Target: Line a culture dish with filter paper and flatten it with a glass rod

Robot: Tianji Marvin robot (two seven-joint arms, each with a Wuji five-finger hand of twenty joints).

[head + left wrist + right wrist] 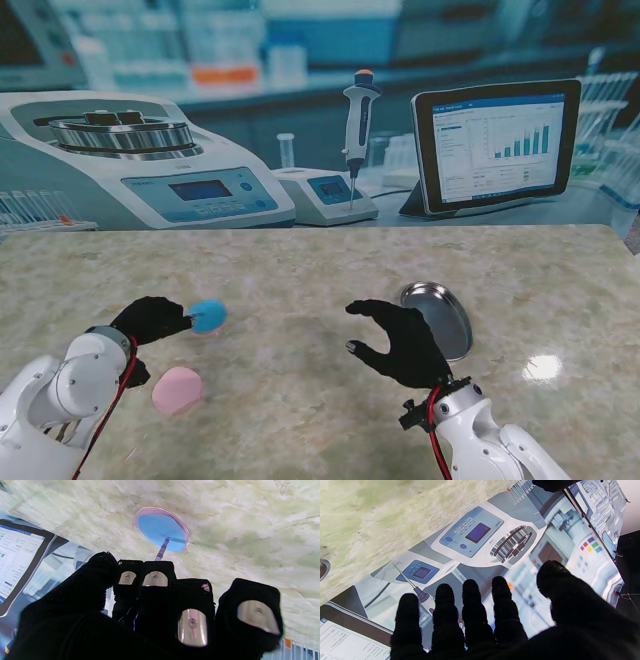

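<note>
A culture dish (pixel 209 316) lined with blue filter paper (pixel 161 532) rests on the marble table left of centre. My left hand (pixel 150 319) is shut on a thin glass rod (pixel 162 551), whose tip touches the blue paper in the left wrist view. The rod is too thin to make out from the stand. My right hand (pixel 400 342) hovers open near the table's middle, fingers spread (pixel 470 610), holding nothing.
A pink disc (pixel 178 390) lies on the table nearer to me than the dish, beside my left wrist. A round metal lid or tray (pixel 440 318) lies just right of my right hand. A printed lab backdrop stands along the table's far edge (pixel 320 228).
</note>
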